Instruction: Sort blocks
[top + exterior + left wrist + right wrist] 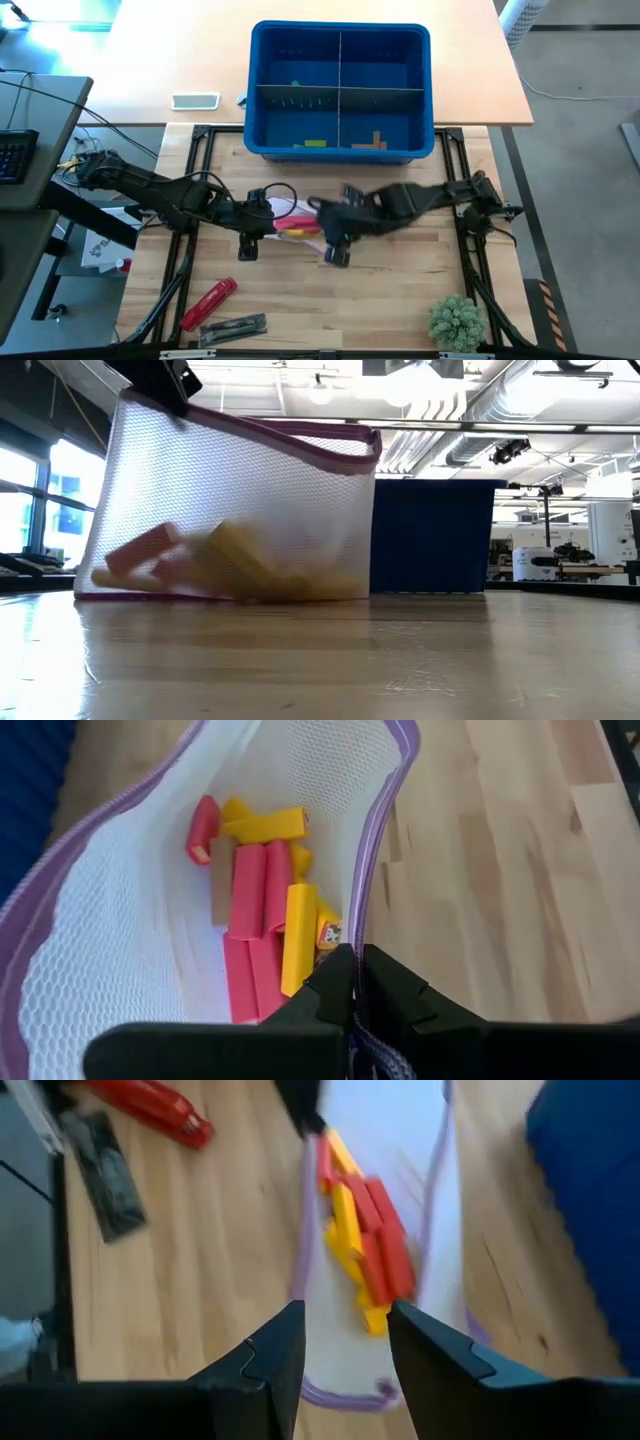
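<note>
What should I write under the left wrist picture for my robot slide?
Left gripper pinches the purple rim of a white mesh bag holding red and yellow blocks.

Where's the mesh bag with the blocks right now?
In the high view the mesh bag lies mid-table, in front of the blue bin, pinched at its rim by the left end effector.

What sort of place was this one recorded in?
Most likely a robotics lab or workshop: exposed ceiling ducts and machines beyond the wooden table, a keyboard at a side desk, and a blue sorting bin.
</note>
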